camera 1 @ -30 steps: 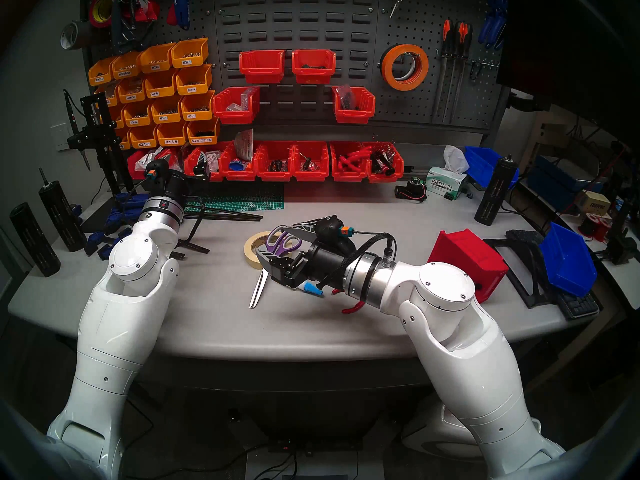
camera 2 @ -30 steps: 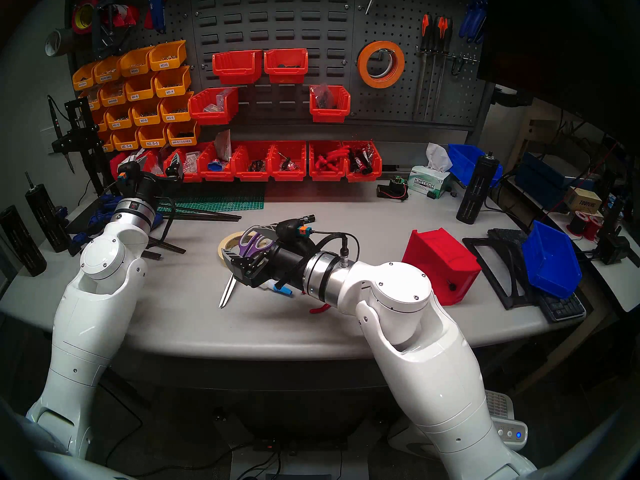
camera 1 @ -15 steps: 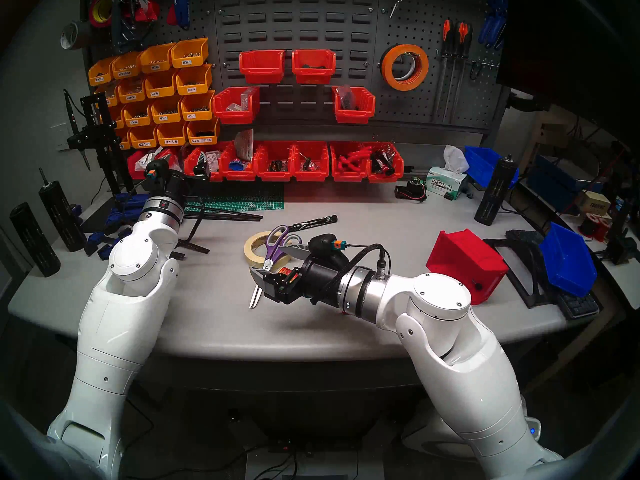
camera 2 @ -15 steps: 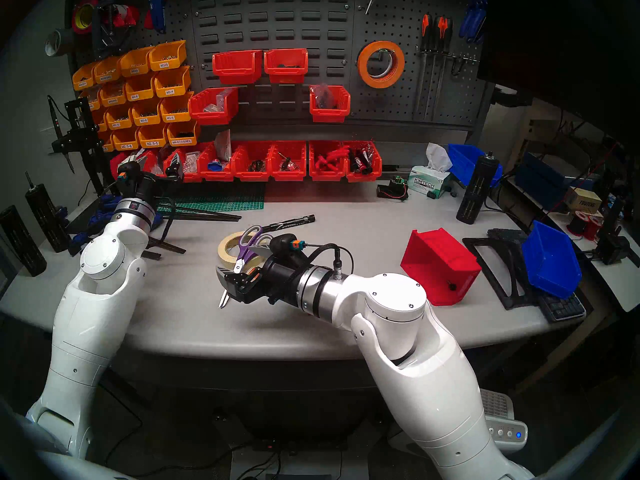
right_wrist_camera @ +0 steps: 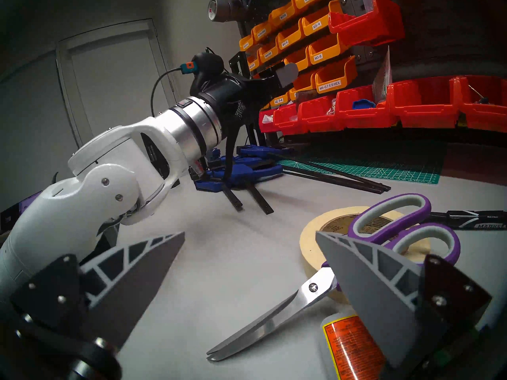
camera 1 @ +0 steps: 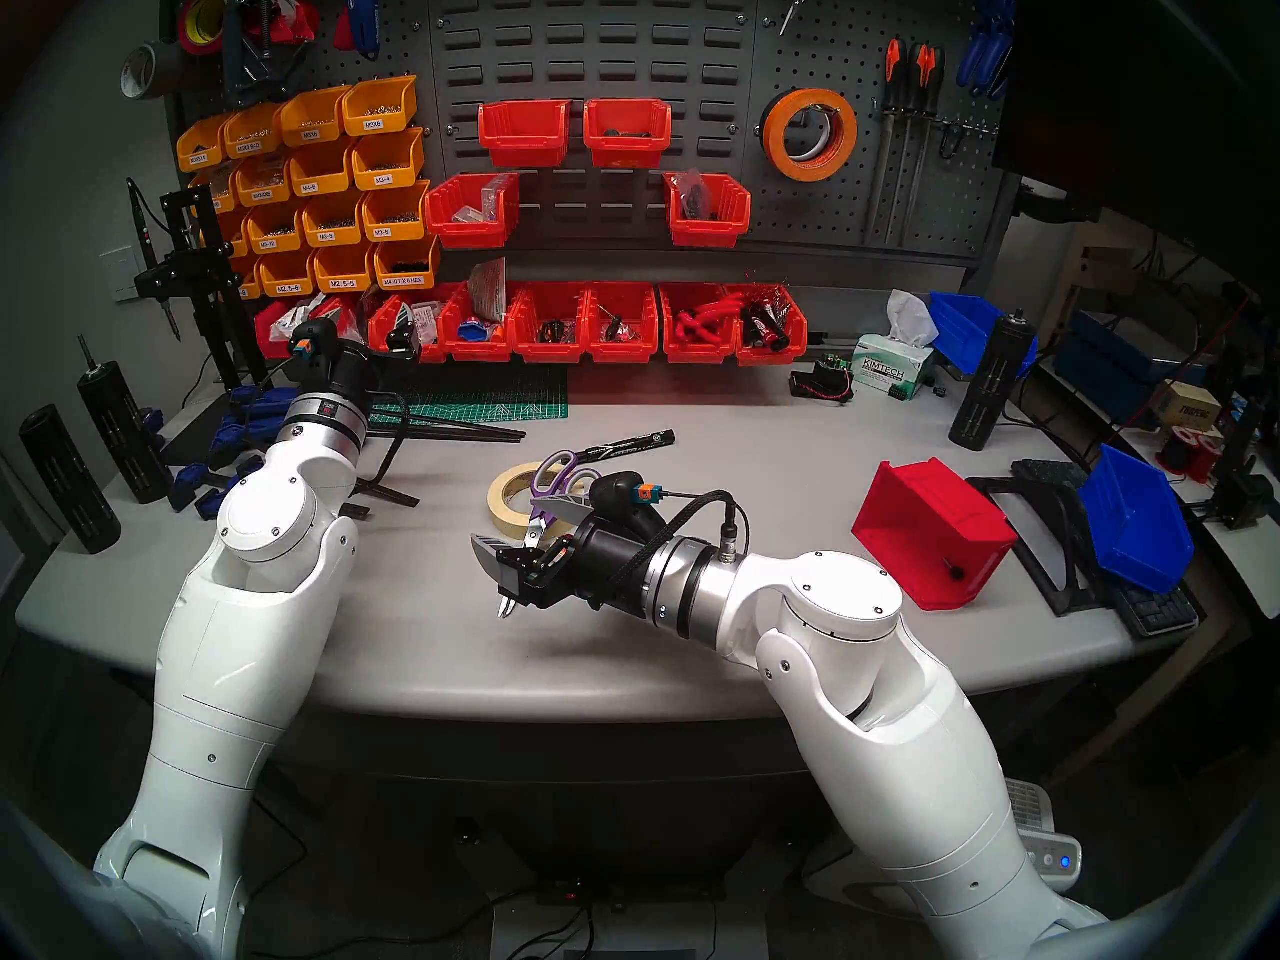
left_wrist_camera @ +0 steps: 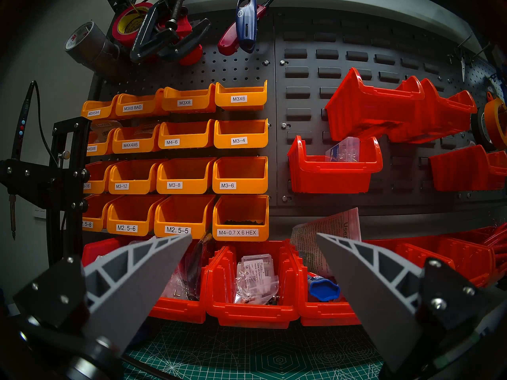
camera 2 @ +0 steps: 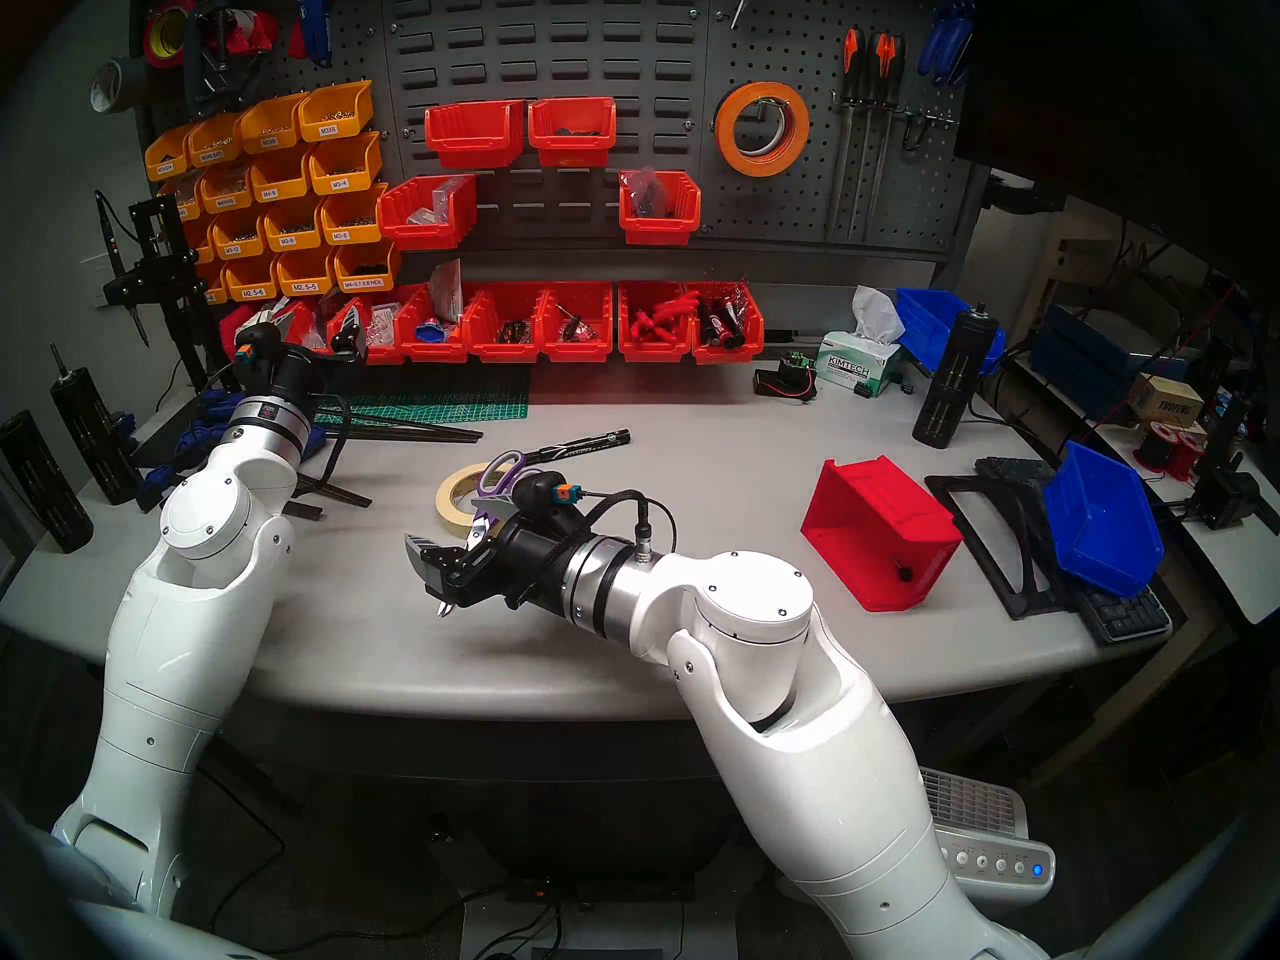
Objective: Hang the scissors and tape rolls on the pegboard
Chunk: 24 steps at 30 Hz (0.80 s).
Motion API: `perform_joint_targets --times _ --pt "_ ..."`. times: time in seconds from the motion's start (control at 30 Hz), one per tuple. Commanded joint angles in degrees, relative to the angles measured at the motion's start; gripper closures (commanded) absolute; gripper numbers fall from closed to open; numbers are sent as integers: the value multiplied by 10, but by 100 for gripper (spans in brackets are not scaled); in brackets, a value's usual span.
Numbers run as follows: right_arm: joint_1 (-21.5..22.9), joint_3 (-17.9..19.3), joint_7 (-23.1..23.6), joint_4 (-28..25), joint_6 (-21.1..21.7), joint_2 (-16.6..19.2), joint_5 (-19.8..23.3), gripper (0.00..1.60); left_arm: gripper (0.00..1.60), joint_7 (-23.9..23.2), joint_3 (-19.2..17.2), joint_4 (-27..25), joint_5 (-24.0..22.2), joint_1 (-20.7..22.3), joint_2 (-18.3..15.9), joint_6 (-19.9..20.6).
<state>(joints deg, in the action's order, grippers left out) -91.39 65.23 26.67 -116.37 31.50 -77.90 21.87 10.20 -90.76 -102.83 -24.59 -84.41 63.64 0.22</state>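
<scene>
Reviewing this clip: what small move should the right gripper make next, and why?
Probably ease the right gripper toward the scissors until its open jaws straddle them; they lie ungrasped, handles propped on the cream tape roll, beside one finger.

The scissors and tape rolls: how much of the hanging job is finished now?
Done: the orange tape roll hangs on the pegboard, with a black roll seemingly behind it. In hand: nothing; the right claw is open beside the scissors. Left: the scissors, their handles resting on the cream tape roll, and that roll, both on the table.
</scene>
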Motion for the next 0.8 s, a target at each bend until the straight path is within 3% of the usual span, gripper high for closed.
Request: perform_joint_targets --times 0.0,0.77 --pt "26 -8 -13 5 -15 -28 -7 0 0 1 -7 -17 -1 17 -1 -7" --pt "33 -16 -88 19 2 -57 -35 0 0 1 -7 -17 -1 17 -1 -7"
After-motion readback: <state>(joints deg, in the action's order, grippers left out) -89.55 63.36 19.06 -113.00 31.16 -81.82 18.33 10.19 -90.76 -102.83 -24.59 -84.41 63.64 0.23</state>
